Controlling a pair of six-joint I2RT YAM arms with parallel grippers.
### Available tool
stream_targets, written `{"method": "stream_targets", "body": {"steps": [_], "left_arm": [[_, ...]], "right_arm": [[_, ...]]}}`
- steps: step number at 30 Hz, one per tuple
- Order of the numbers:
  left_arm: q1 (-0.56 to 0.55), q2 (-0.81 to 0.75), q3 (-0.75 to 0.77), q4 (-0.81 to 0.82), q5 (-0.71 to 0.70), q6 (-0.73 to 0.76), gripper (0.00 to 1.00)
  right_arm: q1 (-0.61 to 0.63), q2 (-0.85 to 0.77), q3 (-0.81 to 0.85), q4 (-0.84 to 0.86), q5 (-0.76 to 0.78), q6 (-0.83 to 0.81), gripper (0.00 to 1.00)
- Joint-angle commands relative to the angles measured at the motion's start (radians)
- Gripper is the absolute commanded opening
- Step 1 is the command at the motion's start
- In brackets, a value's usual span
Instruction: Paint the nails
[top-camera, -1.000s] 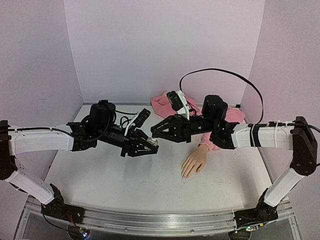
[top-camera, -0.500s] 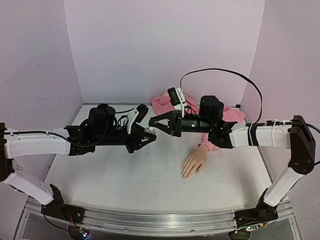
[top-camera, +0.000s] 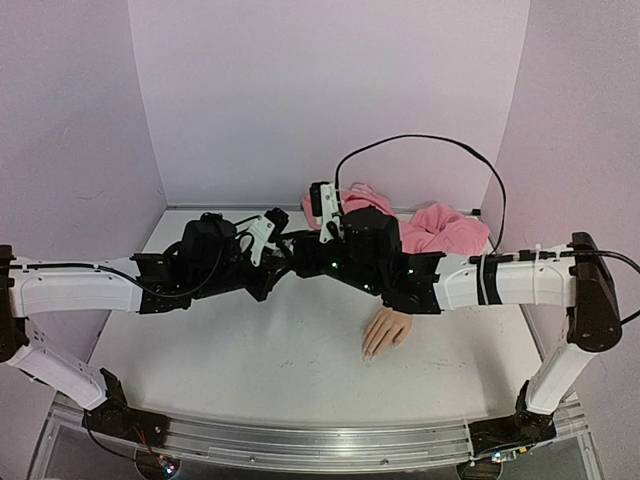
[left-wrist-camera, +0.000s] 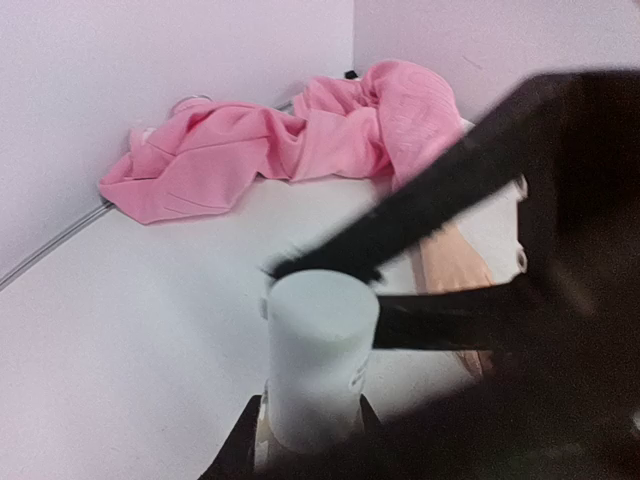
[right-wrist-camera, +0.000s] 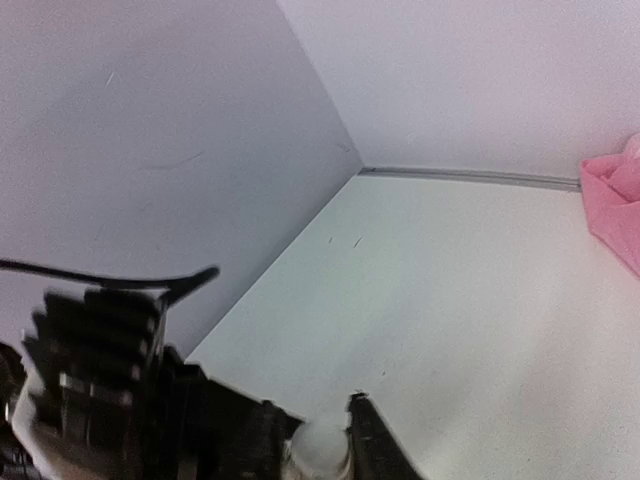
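A beige mannequin hand lies palm down on the white table, its sleeve running into a pink hoodie. The nails are small pale tips at the near end of its fingers. My left gripper is shut on a tiny clear bottle, whose white cap stands up between its fingers in the left wrist view. My right gripper meets it from the right, its black fingers on either side of the cap. Part of the mannequin hand shows behind them.
The pink hoodie is bunched against the back wall and right corner. A black cable loops above the right arm. Lilac walls close the table at the back and both sides. White table surface spreads out left of the grippers.
My right arm has swung left and its gripper has come onto the bottle's cap. My left gripper has shifted slightly back with the bottle. The mannequin hand has not moved.
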Motion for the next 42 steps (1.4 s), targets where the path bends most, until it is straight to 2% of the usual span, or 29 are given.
{"method": "stream_targets", "body": {"steps": [1,4,7,9,11,15,21,31,35,42], "left_arm": [[0.038,-0.06,-0.029,0.108,-0.092,-0.04,0.0],[0.052,-0.092,-0.061,0.108,0.036,-0.041,0.0],[0.095,-0.12,-0.072,0.111,0.348,-0.054,0.0],[0.103,-0.122,-0.058,0.111,0.527,-0.055,0.0],[0.104,-0.107,-0.035,0.113,0.657,-0.062,0.0],[0.104,-0.046,0.019,0.111,0.866,-0.098,0.0],[0.103,0.047,0.082,0.111,1.003,-0.156,0.0],[0.102,0.059,0.082,0.112,1.019,-0.157,0.0],[0.102,0.051,0.082,0.111,1.016,-0.153,0.0],[0.103,0.044,0.086,0.111,1.0,-0.143,0.0]], "right_arm": [[-0.032,-0.073,-0.021,0.002,-0.344,-0.124,0.54],[-0.146,-0.114,-0.089,0.055,-0.58,-0.125,0.68],[-0.235,-0.135,-0.141,0.129,-0.874,-0.137,0.83],[-0.252,-0.129,-0.143,0.143,-1.036,-0.176,0.89],[-0.252,-0.116,-0.136,0.15,-1.142,-0.188,0.89],[-0.252,-0.099,-0.122,0.185,-1.187,-0.164,0.79],[-0.252,-0.096,-0.129,0.25,-1.194,-0.131,0.61],[-0.252,-0.094,-0.129,0.284,-1.222,-0.095,0.32],[-0.252,-0.08,-0.127,0.284,-1.239,-0.096,0.28],[-0.252,-0.068,-0.128,0.287,-1.248,-0.1,0.1]]}}
